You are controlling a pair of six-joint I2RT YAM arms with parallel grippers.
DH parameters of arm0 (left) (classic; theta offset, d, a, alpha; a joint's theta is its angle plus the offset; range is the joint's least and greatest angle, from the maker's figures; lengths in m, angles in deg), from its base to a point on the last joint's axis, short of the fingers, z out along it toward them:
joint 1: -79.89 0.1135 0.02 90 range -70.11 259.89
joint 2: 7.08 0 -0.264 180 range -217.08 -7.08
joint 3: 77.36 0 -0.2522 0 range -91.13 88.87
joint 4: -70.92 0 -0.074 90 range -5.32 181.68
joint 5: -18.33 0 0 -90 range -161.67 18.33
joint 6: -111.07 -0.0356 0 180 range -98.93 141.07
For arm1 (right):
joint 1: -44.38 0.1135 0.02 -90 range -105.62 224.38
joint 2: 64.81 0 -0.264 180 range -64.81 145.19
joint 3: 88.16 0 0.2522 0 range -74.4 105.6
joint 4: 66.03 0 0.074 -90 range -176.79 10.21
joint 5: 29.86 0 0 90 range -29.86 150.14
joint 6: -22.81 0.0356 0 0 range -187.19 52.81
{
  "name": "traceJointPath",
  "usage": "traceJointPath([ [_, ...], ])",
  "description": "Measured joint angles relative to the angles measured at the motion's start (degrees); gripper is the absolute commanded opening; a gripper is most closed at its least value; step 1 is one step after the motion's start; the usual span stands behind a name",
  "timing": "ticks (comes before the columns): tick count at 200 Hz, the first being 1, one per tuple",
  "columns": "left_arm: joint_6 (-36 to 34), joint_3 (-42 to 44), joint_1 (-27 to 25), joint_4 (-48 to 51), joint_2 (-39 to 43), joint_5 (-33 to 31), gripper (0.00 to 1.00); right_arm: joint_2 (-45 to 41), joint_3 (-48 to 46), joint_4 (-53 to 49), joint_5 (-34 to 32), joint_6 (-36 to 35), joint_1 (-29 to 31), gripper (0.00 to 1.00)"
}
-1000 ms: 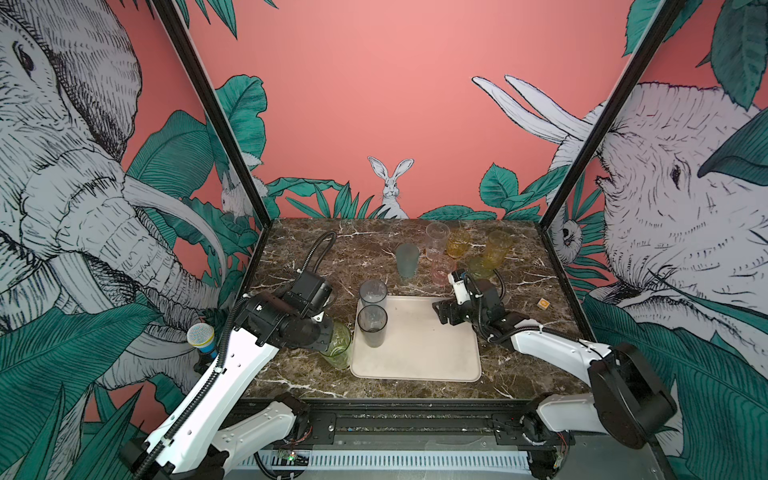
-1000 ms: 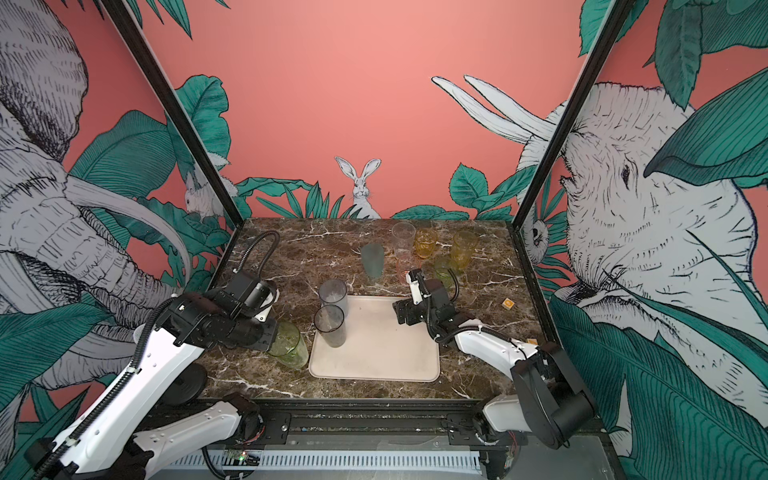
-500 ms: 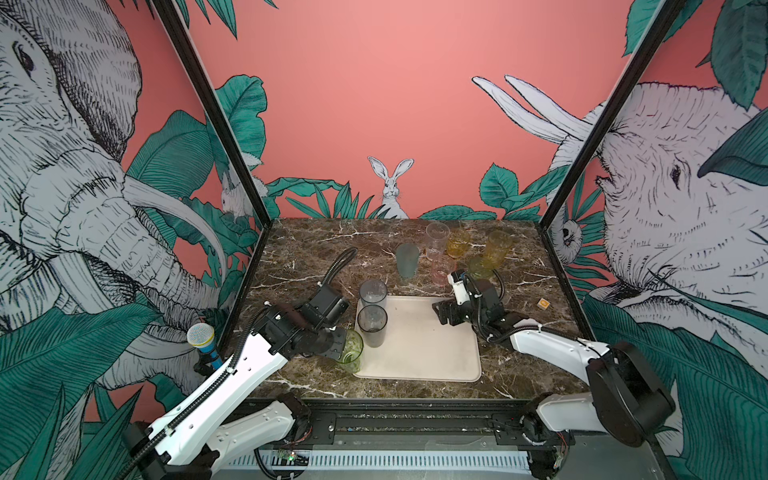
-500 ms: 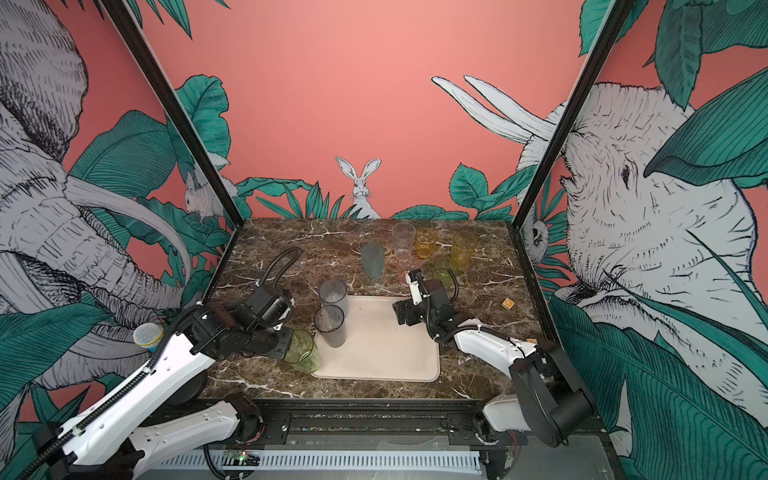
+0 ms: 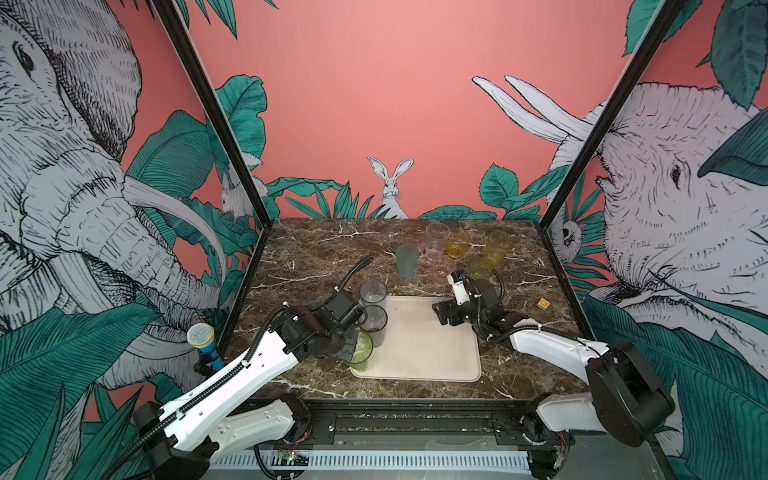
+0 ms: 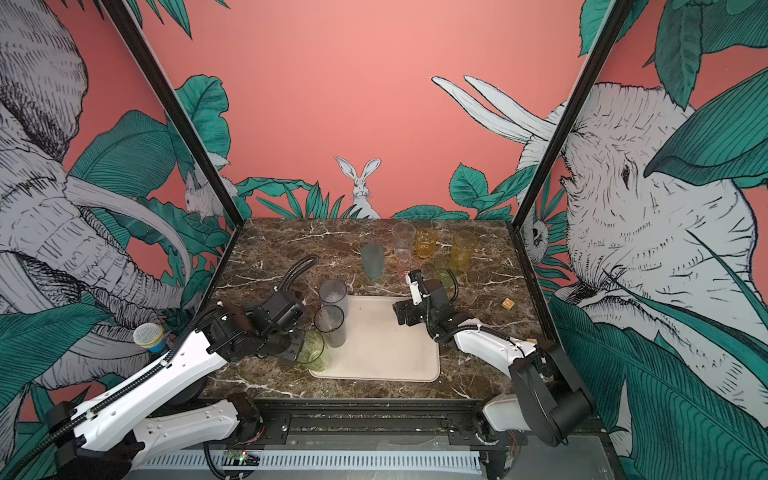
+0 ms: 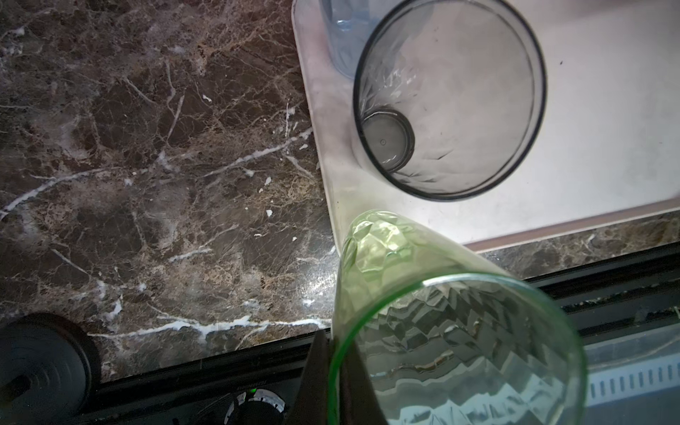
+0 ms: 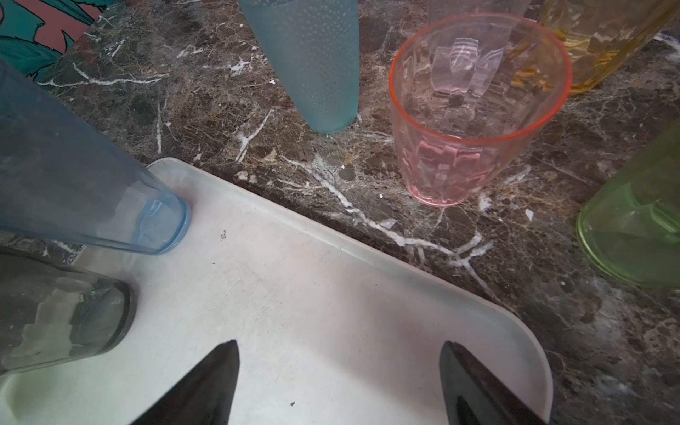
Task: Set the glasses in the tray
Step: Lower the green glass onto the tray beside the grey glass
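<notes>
Step in hand: setting down glass no. 3. The left end effector [image 7: 333, 368] is clamped on the rim of the green glass [image 5: 362, 352], one finger inside, one outside; the glass hangs roughly upright at the near-left corner of the tray [image 5: 436, 357], its base over the tray's edge in the left wrist view; can't tell if it has touched down.

In the tray, along its left side: the tall grey glass [image 5: 373, 293] at the far corner; the smoky glass [image 5: 376, 324] just beside it, close to the green one.

The right end effector [image 8: 338, 384] is spread wide w/ nothing btwn its fingers, over the tray's far-right part.

On the counter [image 5: 316, 257] beyond the tray, six to go: teal glass [image 5: 407, 259]; clear glass [image 5: 436, 241]; pink glass [image 8: 478, 110]; amber glass [image 5: 457, 243]; yellow glass [image 5: 496, 249]; short green glass [image 5: 478, 266].

Next, as I judge it: bring the base fully inside the rim; lower till it sits flat; let go and lift straight up, so the inner finger clears w/o tipping it or knocking the smoky glass; the right arm looks best placed for the pink glass.
</notes>
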Motion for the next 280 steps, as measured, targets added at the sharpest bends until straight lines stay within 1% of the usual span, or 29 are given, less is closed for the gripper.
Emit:
traceJointPath([
  [60,0.98,1.27,-2.21,-3.17,-2.54,-0.39,0.0,0.09,0.94,-0.15,0.0,0.0,0.0,0.87],
  [209,0.94,3.85,-2.54,-6.67,-5.73,-0.22,0.0,0.09,0.94,-0.2,0.0,0.0,0.0,0.87],
  [280,0.92,3.91,-2.54,-7.52,-5.9,0.11,0.0,0.57,0.94,-0.37,0.02,0.0,0.0,0.88],
])
